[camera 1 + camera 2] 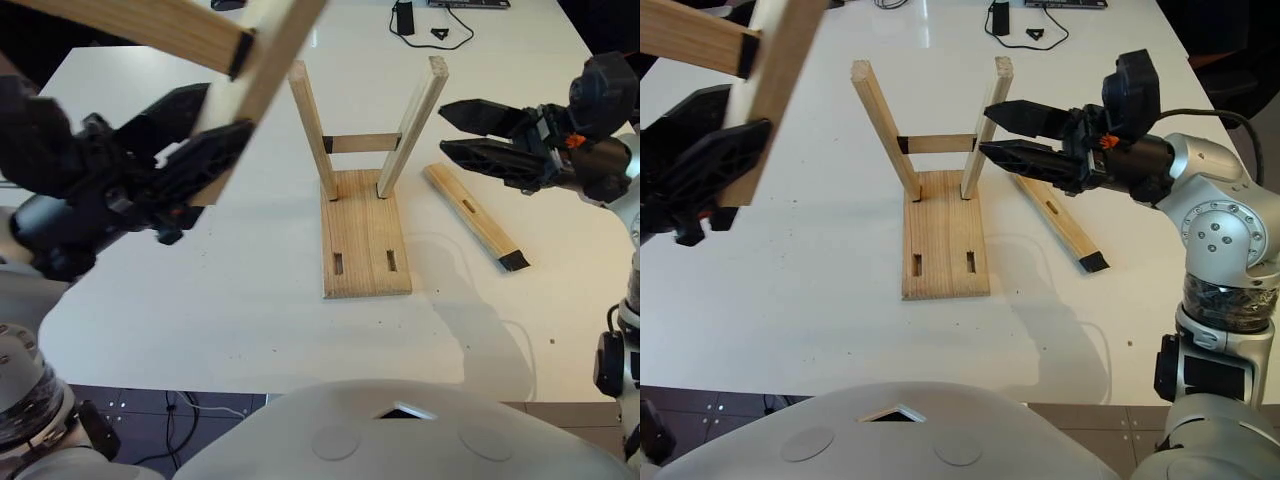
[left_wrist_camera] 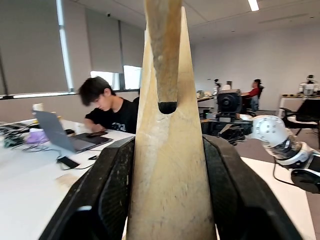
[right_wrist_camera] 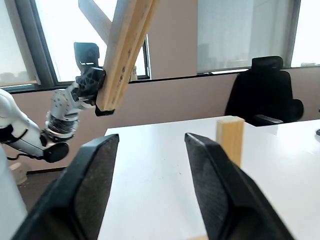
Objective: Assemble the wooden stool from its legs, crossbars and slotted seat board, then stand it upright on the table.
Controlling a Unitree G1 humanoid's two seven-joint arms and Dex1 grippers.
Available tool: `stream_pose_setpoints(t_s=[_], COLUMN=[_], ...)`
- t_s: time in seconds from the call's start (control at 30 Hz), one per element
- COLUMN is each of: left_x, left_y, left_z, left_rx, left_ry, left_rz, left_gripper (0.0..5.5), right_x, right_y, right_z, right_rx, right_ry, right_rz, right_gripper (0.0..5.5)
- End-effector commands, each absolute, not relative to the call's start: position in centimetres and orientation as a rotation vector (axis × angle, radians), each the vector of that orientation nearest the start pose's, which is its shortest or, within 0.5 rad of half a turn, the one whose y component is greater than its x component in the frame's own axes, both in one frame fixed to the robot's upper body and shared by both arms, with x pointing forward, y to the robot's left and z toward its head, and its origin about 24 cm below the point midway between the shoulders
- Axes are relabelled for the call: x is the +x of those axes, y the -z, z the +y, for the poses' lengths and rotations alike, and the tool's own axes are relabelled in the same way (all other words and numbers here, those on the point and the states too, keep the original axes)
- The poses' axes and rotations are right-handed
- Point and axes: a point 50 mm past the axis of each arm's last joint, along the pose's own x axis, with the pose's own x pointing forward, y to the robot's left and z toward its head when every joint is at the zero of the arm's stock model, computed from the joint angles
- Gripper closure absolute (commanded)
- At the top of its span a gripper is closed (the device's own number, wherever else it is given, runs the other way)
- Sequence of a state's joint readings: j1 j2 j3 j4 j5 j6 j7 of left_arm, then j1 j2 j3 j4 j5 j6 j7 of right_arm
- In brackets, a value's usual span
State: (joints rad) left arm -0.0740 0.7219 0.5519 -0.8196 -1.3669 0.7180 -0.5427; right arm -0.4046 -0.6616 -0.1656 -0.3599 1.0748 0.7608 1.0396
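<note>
The seat board is lying flat on the bench, with two legs standing in its far slots (a crossbar is joining them). A loose leg is lying just right of the board. The right pincer is hovering spread beside the right-hand upright. The left pincer is pinching a leg-and-bar frame aloft at the left.

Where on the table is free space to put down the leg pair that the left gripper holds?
Bare table lies left of the seat board, and along the near edge in front of it. The right side is crowded: the loose leg lies there, with the right gripper near it.
</note>
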Motion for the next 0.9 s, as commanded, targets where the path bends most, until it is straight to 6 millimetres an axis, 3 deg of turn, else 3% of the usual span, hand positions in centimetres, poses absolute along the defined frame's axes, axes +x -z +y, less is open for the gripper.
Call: stream_pose_setpoints(t_s=[0.03,0.13,0.53,0.9], left_x=[17.5,17.7,18.6,19.1], left_y=[-24.5,-24.2,-23.5,-23.1], left_z=[16.3,15.1,13.3,13.4], left_rx=[-0.074,-0.084,-0.1,-0.109], left_ry=[1.163,1.218,1.321,1.314], left_rz=[-0.275,-0.277,-0.262,-0.258], left_gripper=[3.51,3.51,3.51,3.51], right_x=[23.7,23.7,23.1,23.4], right_y=[-22.7,-23.2,-25.3,-24.5], right_z=[-14.8,-14.3,-12.3,-12.4], right_rx=[0.224,0.236,0.328,0.302], right_ry=[-1.579,-1.614,-1.788,-1.778], right_rz=[-0.099,-0.111,-0.205,-0.162], right_gripper=[2.41,1.91,1.91,3.46])
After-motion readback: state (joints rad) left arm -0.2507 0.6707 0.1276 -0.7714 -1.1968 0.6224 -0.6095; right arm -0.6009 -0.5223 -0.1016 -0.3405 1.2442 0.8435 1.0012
